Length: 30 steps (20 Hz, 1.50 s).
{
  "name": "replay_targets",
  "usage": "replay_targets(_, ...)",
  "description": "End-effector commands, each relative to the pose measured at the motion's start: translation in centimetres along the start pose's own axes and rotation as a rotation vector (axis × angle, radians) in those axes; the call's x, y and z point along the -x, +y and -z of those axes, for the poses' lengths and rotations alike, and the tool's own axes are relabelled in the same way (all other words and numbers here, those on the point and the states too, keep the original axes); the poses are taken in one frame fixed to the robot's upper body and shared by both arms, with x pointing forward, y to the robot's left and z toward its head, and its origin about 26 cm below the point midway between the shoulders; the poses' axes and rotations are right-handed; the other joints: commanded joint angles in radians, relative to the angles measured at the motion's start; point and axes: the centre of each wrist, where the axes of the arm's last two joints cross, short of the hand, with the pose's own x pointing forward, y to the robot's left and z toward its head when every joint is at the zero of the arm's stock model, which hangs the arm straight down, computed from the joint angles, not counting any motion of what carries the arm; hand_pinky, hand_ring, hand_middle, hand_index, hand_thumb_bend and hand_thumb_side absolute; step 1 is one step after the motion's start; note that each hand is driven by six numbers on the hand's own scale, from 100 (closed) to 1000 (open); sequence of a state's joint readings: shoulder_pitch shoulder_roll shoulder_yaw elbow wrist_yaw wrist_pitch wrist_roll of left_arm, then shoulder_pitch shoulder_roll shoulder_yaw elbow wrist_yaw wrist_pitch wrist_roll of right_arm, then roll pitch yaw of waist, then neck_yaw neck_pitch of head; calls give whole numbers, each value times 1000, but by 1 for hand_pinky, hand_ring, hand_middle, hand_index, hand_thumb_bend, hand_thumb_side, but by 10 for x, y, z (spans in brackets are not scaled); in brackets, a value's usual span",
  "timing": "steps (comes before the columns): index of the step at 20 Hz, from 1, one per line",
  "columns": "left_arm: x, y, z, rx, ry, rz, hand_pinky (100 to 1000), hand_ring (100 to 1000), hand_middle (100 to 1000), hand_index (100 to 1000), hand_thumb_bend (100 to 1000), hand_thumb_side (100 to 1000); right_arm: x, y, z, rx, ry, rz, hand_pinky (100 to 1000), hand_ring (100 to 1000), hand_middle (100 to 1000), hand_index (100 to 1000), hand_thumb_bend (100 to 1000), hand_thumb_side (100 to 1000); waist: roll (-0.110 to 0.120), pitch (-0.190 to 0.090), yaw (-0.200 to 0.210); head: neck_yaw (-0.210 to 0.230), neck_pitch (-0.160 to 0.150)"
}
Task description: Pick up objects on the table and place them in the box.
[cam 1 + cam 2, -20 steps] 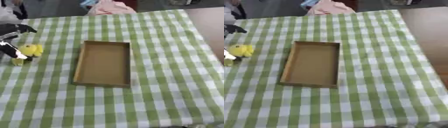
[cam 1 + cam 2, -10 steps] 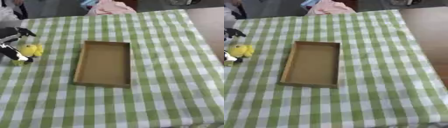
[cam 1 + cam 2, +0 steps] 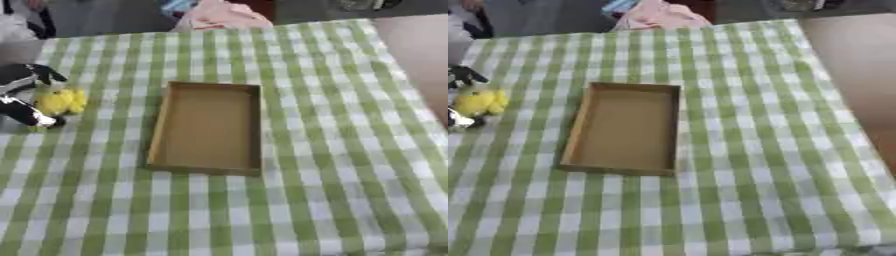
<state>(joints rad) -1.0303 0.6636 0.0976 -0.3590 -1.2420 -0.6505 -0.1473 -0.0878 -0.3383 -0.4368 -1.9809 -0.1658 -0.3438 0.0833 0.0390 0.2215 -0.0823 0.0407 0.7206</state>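
Left robot hand [image 3: 22, 95], black fingers open on either side of a small yellow soft object [image 3: 63, 101] at the checked table's left edge; gripping it and carrying it to the empty brown cardboard box [image 3: 210, 127] looks next.

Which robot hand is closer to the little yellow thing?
The left hand. Its fingers sit on both sides of the yellow thing, at the table's left edge beside the box. The right hand shows in neither view.
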Motion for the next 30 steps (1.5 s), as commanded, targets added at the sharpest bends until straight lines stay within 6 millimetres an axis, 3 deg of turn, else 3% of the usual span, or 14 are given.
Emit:
replay_targets(1,12,10,-11,-22,24,11,489,609,695,815,394,196,-7,-3,6,-11,-30,-14,818,769,689,910,100,756,-3,-16,-2,1,-4)
replay_targets(5,12,9,-10,-30,4,-4,388,538,597,751,305,153,-7,-3,6,-11,-29,-15,818,769,689,910,100,756,-2,-16,-3,0,-4)
replay_targets(18,10,37,-11,-96,-33,-32,347,500,583,748,268,189,-6,-4,4,-12,-22,-20,819,770,688,911,100,757,-1,-18,-3,-5,-4)
replay_targets(22,9,61,-13,-162,-32,-5,271,429,535,723,245,107,-6,-4,4,-14,-22,-21,820,770,688,912,100,756,0,-20,-1,-8,-1)
replay_targets(30,-4,92,-11,-272,-119,26,234,406,481,673,165,100,-6,-4,4,-13,-22,-24,821,771,688,914,100,755,0,-20,1,-14,6)
